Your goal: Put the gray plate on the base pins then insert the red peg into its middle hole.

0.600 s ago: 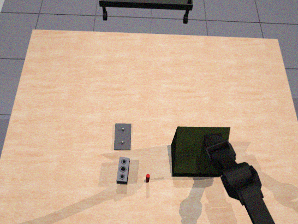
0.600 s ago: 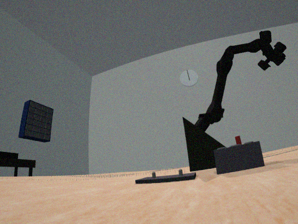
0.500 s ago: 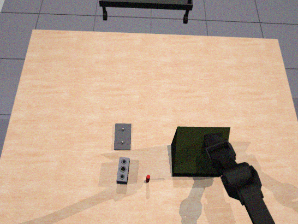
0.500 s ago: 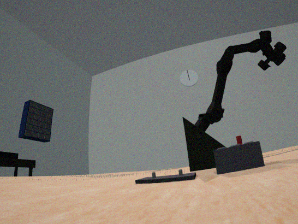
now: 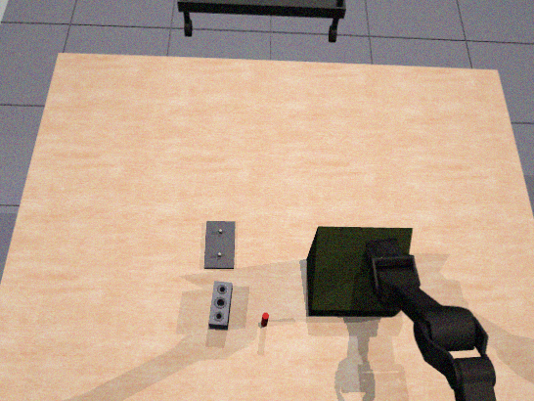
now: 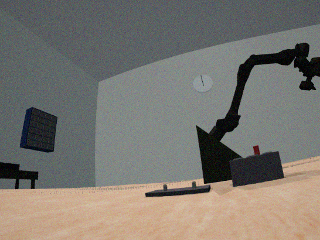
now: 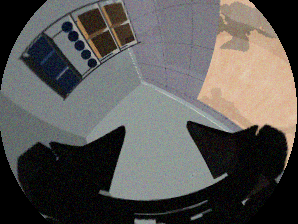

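Note:
The flat gray base [image 5: 219,254] [image 6: 179,191] lies on the wooden table [image 5: 244,147] with two small pins standing up from it. The gray plate [image 5: 220,304] [image 6: 256,168], with three holes in a row, lies on the table just in front of the base, apart from it. The red peg [image 5: 264,319] [image 6: 256,150] stands upright on the table to the right of the plate. My gripper [image 7: 157,127] [image 6: 307,85] is open and empty. It hangs high in the air, far above and to the right of all three parts, and faces the room's wall.
The arm [image 5: 440,328] [image 6: 238,88] rises from a dark green block [image 5: 342,269] [image 6: 212,158] right of the peg. A black bench [image 5: 261,7] [image 6: 17,174] stands beyond the table's far edge. A blue cabinet [image 6: 39,129] and a clock [image 6: 202,83] hang on the walls.

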Robot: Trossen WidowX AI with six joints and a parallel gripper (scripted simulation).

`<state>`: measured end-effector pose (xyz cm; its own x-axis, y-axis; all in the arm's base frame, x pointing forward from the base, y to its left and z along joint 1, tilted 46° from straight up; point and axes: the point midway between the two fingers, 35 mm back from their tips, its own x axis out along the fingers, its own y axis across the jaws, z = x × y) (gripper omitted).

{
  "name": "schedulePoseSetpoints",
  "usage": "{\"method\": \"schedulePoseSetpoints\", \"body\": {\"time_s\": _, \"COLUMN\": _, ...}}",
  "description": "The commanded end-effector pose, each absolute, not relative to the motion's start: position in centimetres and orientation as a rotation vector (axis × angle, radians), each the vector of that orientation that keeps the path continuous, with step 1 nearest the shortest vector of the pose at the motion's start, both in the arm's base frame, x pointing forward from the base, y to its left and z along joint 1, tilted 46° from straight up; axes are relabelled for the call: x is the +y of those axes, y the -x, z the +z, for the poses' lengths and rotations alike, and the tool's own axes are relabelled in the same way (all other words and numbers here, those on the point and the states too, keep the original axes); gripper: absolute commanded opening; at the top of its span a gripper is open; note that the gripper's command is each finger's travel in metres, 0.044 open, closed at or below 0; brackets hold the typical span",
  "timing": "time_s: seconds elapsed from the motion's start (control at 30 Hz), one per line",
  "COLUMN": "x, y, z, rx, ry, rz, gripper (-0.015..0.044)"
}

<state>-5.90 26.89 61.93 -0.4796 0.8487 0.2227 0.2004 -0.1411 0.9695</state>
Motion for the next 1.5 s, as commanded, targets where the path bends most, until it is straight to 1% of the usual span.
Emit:
{"method": "schedulePoseSetpoints", "body": {"time_s": 0.0, "x": 31.2, "y": 0.9, "z": 58.0, "rx": 1.370, "ry": -1.071, "rz": 1.580, "gripper": 0.0440}}
{"method": "schedulePoseSetpoints", "body": {"time_s": 0.3, "x": 35.1, "y": -8.9, "z": 50.8, "rx": 1.042, "ry": -0.794, "rz": 1.424, "gripper": 0.0440}}
{"method": "schedulePoseSetpoints", "body": {"time_s": 0.63, "x": 34.8, "y": -19.9, "z": 41.9, "rx": 0.886, "ry": -0.486, "rz": 1.232, "gripper": 0.0440}}
{"method": "schedulePoseSetpoints", "body": {"time_s": 0.83, "x": 32.0, "y": -26.4, "z": 35.9, "rx": 0.838, "ry": -0.270, "rz": 1.142, "gripper": 0.0440}}
{"method": "schedulePoseSetpoints", "body": {"time_s": 1.0, "x": 28.7, "y": -30.5, "z": 31.6, "rx": 0.818, "ry": -0.107, "rz": 1.106, "gripper": 0.0440}}
{"method": "schedulePoseSetpoints", "body": {"time_s": 1.23, "x": 23.3, "y": -34.6, "z": 26.1, "rx": 0.811, "ry": 0.083, "rz": 1.089, "gripper": 0.0440}}
{"method": "schedulePoseSetpoints", "body": {"time_s": 1.47, "x": 17.0, "y": -37.0, "z": 20.9, "rx": 0.813, "ry": 0.239, "rz": 1.105, "gripper": 0.0440}}
